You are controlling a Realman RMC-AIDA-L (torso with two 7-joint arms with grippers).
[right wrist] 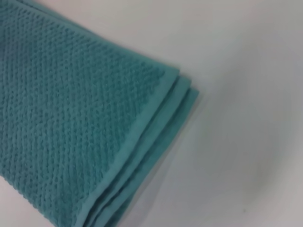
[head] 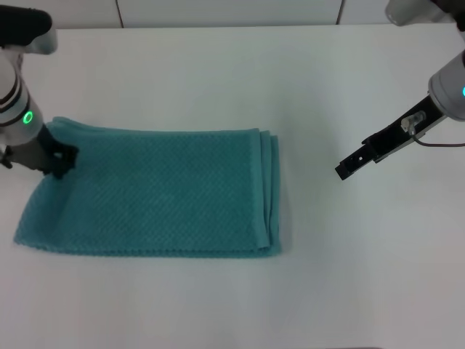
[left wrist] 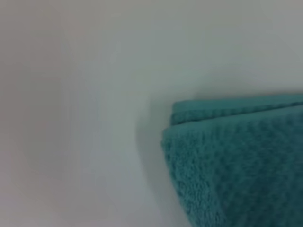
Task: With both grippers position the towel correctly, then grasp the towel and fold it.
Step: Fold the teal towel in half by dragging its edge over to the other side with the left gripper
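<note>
No text, label, brand, number or sign can be read in any of the three views. The towel (head: 152, 193) bears only its woven pattern, and the bench (head: 349, 276) is bare of any marking.

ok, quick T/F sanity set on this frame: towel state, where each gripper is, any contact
1. The towel lies folded, with layered edges on the side toward the right arm. True.
2. The left gripper is at the towel's far left corner. True.
3. The right gripper is gripping the towel. False: it hangs over bare table, apart from the cloth.
4. The towel is lifted clear of the table. False: only its left end is held up, the rest lies on it.
5. The towel is white. False: it is teal-green.
</note>
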